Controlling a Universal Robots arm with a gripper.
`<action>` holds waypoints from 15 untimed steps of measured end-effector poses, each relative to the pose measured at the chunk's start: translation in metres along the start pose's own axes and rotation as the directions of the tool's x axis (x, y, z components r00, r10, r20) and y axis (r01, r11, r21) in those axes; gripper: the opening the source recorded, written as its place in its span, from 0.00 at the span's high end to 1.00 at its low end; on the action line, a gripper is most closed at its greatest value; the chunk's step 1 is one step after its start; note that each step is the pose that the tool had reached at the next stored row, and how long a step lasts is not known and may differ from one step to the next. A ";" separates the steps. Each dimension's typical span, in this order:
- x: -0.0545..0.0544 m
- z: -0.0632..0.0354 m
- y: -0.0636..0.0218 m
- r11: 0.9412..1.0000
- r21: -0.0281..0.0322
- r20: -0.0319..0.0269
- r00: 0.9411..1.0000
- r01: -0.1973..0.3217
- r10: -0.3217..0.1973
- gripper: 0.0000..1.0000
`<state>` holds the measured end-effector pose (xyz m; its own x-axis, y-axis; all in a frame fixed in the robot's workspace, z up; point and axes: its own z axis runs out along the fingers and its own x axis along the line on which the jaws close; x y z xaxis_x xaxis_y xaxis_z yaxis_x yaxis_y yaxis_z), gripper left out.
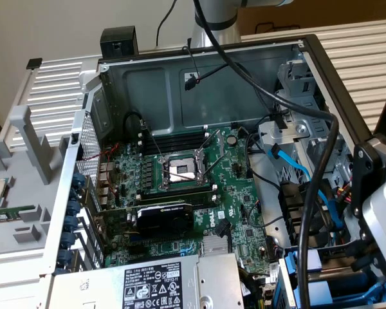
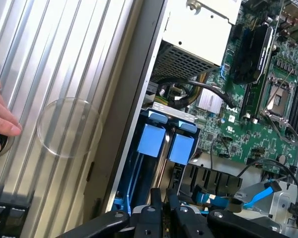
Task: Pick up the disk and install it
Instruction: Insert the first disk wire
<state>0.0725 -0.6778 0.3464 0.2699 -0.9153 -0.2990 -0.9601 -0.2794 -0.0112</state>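
Jaws: drawn nearly together, nothing seen between them.
Disk: label hidden; cannot tell which of the two blue frames [image 2: 153,140] carries it.
Frames: side by side in the drive bay [image 2: 175,113], just beyond the jaws, not touching.

1. We see the motherboard [image 1: 244,222] lying in the open case [image 1: 212,84], with the processor socket [image 1: 180,168] near its middle.
2. The graphics card [image 1: 164,219] sits between that socket and the power supply [image 1: 154,286].
3. On the exterior view's right, the drive cage [image 1: 296,138] stands beside the board.
4. Two drive trays [image 2: 153,140] sit side by side between the case wall and the board, and we find the gripper [image 2: 164,194] near them.
5. A hand [image 2: 0,119] lies on the ribbed surface [image 2: 64,59] outside the case.
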 end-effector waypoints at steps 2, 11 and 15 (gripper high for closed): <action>-0.001 0.0002 -0.0002 1.000 -0.001 -0.002 1.000 0.000 0.000 0.84; -0.007 0.0007 -0.0019 1.000 -0.009 -0.034 0.999 -0.003 0.003 0.84; -0.008 -0.0001 -0.0020 1.000 -0.013 -0.049 0.999 -0.005 0.004 0.84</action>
<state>0.0722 -0.6696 0.3490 0.2690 -0.9295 -0.2521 -0.9604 -0.2787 0.0030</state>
